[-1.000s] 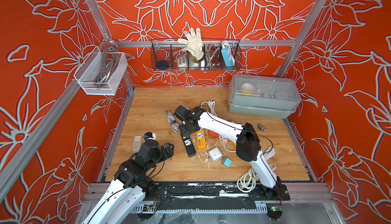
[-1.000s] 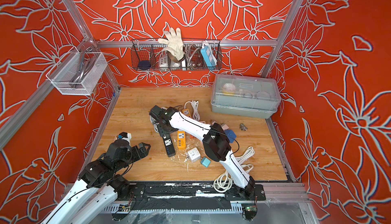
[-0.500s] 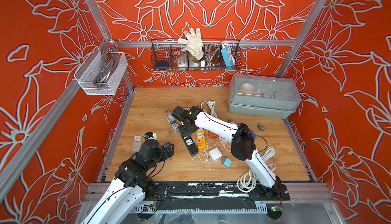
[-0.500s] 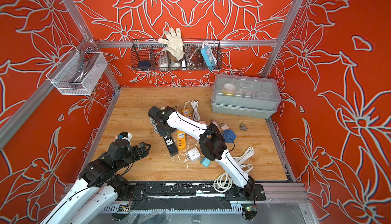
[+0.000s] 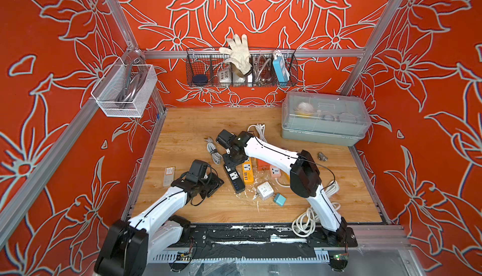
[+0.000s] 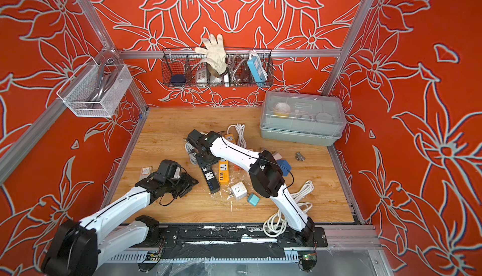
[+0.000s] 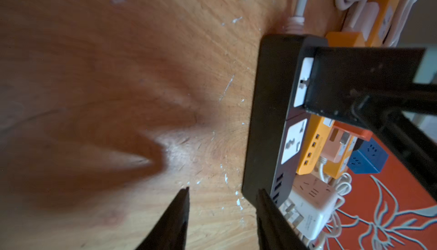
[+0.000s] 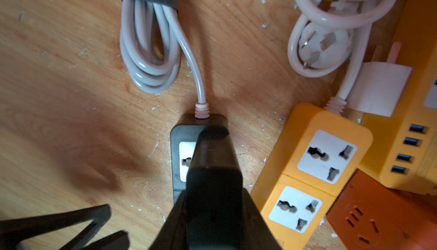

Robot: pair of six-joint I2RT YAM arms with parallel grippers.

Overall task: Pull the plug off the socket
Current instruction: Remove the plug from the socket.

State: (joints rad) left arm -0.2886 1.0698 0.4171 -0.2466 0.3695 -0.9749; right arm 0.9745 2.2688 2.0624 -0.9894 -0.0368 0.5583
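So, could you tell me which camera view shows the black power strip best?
A top view: it shows the black power strip nearly full length, only its cord end under the right gripper. The left wrist view shows it close but foreshortened; the right wrist view shows just its cord end, mostly behind that gripper.

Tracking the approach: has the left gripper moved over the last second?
Yes. The left gripper has moved closer to the black power strip, whose near end has swung slightly to the right.
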